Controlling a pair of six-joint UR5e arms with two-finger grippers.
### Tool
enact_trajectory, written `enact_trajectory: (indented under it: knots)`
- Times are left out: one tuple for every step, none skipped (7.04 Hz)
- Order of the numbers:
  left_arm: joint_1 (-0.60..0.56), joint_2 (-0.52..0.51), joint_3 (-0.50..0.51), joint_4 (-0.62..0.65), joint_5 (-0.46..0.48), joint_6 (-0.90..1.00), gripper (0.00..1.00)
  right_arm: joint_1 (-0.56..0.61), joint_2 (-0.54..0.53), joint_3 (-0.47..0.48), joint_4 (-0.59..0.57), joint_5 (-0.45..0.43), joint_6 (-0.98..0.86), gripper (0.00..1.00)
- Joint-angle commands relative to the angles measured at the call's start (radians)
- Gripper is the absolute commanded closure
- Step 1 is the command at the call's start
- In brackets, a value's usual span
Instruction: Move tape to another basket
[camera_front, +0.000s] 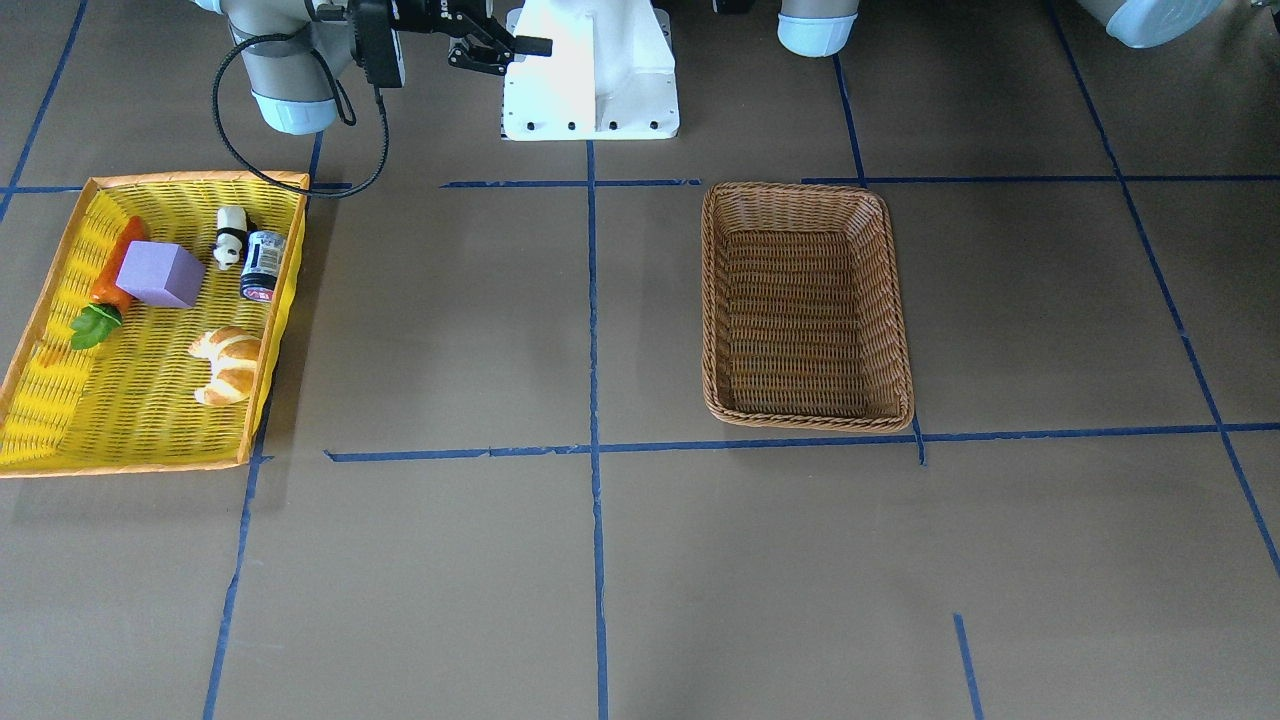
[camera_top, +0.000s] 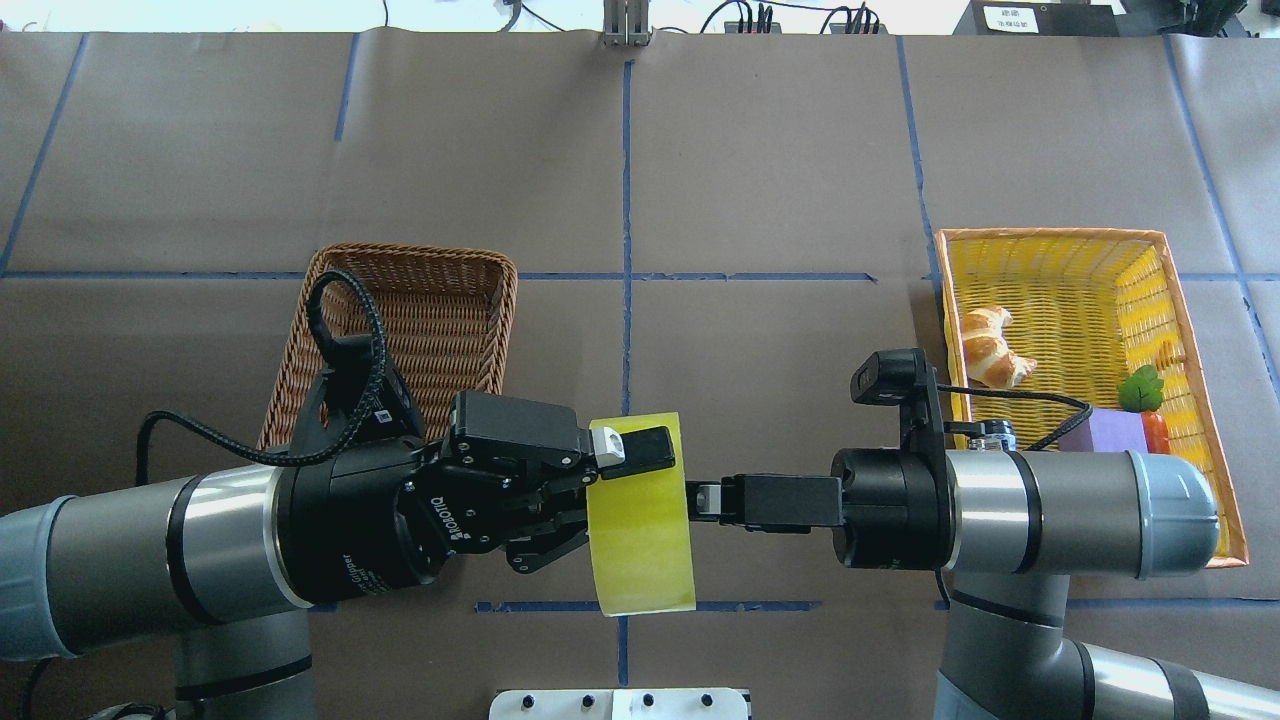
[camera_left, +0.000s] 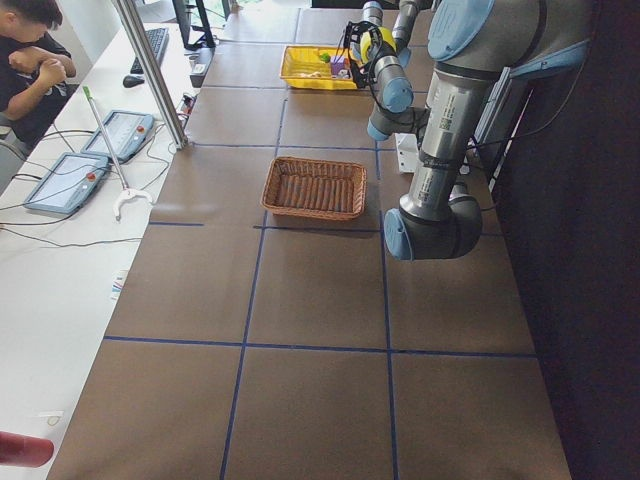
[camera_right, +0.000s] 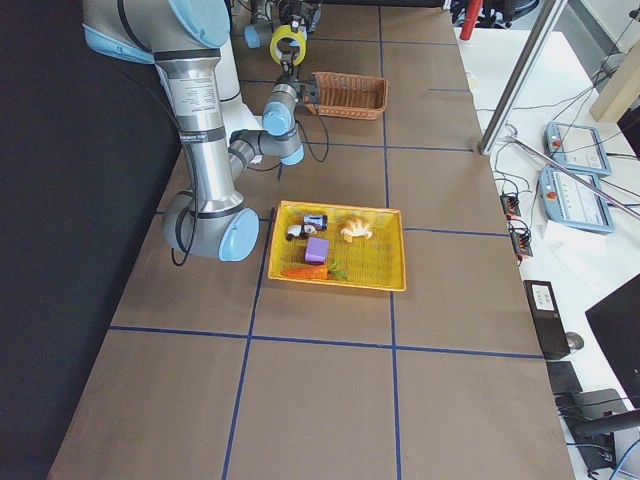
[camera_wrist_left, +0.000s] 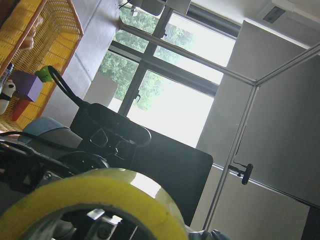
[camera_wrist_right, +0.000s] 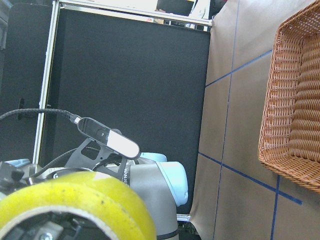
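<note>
The tape, a wide yellow roll, hangs in the air between both grippers near the robot's base. It also shows in the left wrist view and the right wrist view. My right gripper is open by the roll's right side. My left gripper is shut on the roll, with one finger lying over the top of the roll and the other hidden behind it. The brown wicker basket stands just beyond the left gripper, and nothing shows inside it in the front view.
A yellow mesh tray at the right holds a croissant, a purple block, a carrot, a panda figure and a small can. The white robot base is under the arms.
</note>
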Motion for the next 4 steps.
enact_trajectory:
  knots:
    - [-0.011,0.006,-0.003,0.0,0.002,0.006,0.99,0.002,-0.061,0.046,0.006,0.002,0.0,0.0]
    - [-0.02,0.024,-0.003,0.0,0.0,0.008,0.99,0.002,-0.086,0.066,0.006,0.002,0.0,0.0]
    - [-0.049,0.025,0.003,-0.001,-0.005,0.008,0.99,0.005,-0.103,0.069,0.0,0.002,0.0,0.0]
    - [-0.072,0.026,0.01,0.008,-0.009,0.01,0.99,0.031,-0.12,0.069,-0.053,0.01,0.0,0.0]
